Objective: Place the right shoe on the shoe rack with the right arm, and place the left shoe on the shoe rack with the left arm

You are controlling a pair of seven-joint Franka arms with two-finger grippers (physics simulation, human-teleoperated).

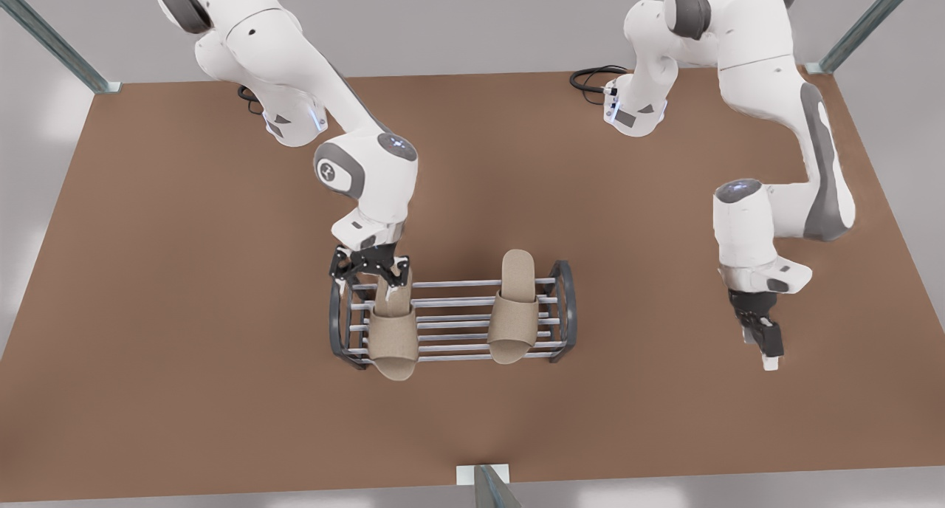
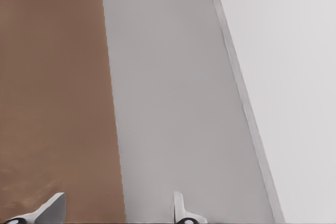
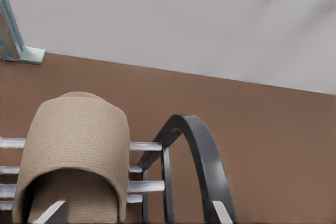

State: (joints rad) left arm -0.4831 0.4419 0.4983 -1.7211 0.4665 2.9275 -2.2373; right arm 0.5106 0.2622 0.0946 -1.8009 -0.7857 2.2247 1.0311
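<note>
Slippers: both rest across the shoe rack (image 1: 452, 312) on the brown counter (image 1: 184, 272), one (image 1: 392, 331) at the front view's left end, the other (image 1: 514, 309) near the right end. The right hand (image 1: 378, 273) hangs over the left slipper's heel with fingers (image 3: 52, 212) spread apart. The left hand (image 1: 768, 349), also released, waits over bare counter, well apart.

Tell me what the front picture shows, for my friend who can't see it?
Two tan slippers sit across a low shoe rack on a brown table: one slipper under the right gripper, which is open around its heel, the other slipper on the front view's right. The left gripper hangs over bare table, far to that right.
</note>
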